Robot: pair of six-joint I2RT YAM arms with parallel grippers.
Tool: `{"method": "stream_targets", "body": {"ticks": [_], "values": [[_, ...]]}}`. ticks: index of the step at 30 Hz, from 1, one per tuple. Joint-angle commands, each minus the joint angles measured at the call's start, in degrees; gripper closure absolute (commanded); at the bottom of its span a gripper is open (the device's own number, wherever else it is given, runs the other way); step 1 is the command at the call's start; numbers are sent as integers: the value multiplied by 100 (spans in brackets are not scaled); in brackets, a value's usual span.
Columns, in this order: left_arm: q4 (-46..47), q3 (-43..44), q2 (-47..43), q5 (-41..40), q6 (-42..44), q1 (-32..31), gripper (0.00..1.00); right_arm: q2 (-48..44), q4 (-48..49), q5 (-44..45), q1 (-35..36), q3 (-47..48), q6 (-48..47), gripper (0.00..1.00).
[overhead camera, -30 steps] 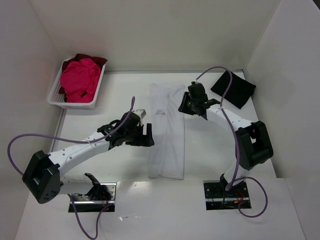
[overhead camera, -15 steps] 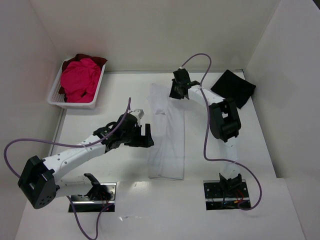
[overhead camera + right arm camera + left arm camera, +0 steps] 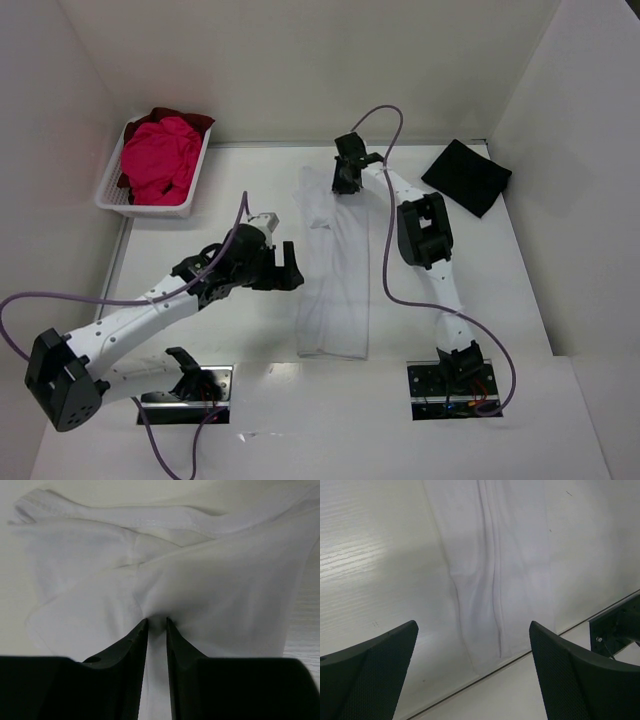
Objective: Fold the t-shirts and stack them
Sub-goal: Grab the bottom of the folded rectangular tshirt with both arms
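Your right gripper (image 3: 156,624) is pinched shut on the far end of the white shirt (image 3: 335,285), which lies in a long strip mid-tabletop (image 3: 230,195). Your left gripper (image 3: 472,630) hangs wide open and empty by the shirt's left edge. Black shirt (image 3: 466,176) lies folded far right.

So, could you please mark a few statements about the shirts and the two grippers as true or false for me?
1. The right gripper is shut on the far end of the white t-shirt. True.
2. The left gripper grips the white t-shirt. False: it is open above the shirt's near end and holds nothing.
3. The pink t-shirt lies in the basket. True.
4. The black t-shirt is stacked on the white one. False: it lies folded on the table at the far right, apart from it.
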Motion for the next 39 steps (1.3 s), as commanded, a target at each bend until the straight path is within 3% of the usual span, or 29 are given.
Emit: {"method": "stream_targets", "body": {"ticks": [1,11,18,24,27,29,33,36,39], "values": [[-222,333,233,-175,80,-20,0,435,-556,236,-15,660,-171,72],[-275,641,1078,150,133,32,0,1972,-1594,114,-77,3245,-356,71],[-275,650,1130,150,133,33,0,2124,-1340,-44,-287,3704,-225,70],[-30,352,1078,281,28,33,0,1554,-1349,-511,-420,3792,-233,31],[251,115,955,414,28,33,0,571,-1016,-800,-420,3039,-233,13],[488,9,867,493,28,33,0,-549,-349,-906,-420,1801,-233,1],[692,-211,796,493,28,33,0,-2645,1101,-1020,-420,-1305,73,0],[753,-281,796,554,81,33,0,-3908,1446,-1021,-420,-2428,276,0],[832,-466,796,615,81,33,0,-4973,1675,-1144,-420,-4243,505,0]]}}
